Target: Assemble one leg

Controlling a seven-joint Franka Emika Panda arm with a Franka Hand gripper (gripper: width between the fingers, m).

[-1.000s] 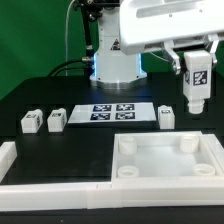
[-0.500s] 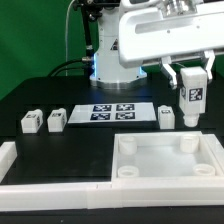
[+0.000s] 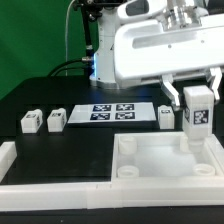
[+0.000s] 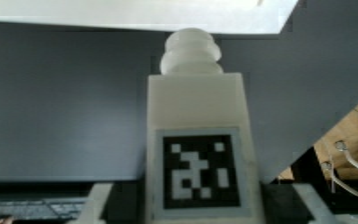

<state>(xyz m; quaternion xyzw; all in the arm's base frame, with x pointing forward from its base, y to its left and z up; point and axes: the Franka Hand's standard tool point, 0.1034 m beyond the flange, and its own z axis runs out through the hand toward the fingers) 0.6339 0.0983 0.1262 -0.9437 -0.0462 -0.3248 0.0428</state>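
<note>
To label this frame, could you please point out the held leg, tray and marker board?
held leg (image 3: 198,117): exterior view, its tag.
tray (image 3: 160,158): exterior view, bare floor.
marker board (image 3: 112,110): exterior view, centre.

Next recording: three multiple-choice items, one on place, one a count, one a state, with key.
1. The held leg is: A above the tray's far corner; B lying inside the tray; C on the table.
2. Loose legs in view: A one; B three; C five.
3. The gripper is: A open; B shut on the leg; C out of view.
Key: A, it hangs over that corner; B, two at the exterior view's left, one near the tray; B, it clamps the leg.
</note>
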